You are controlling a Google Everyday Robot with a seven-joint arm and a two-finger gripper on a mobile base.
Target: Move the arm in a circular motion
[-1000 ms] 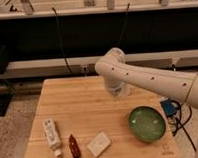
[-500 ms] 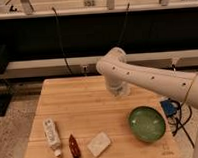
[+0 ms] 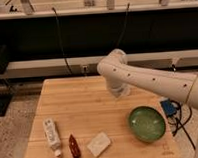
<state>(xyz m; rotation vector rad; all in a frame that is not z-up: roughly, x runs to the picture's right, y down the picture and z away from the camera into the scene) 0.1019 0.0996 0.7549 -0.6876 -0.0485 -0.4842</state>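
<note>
Wooden table [image 3: 84,114] unchanged; arm [image 3: 152,80] barely shifted, hand [image 3: 121,90] beneath its elbow, grip impossible to tell.

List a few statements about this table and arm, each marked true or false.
1. The green bowl sits on the wooden table. True.
2. The arm enters from the picture's left. False: from the right.
3. The gripper hangs below the arm's bend, over the table's far part. True.
4. The white bottle stands upright. False: it lies flat.
5. The white block lies in the bowl. False: on the wood, left of it.
</note>
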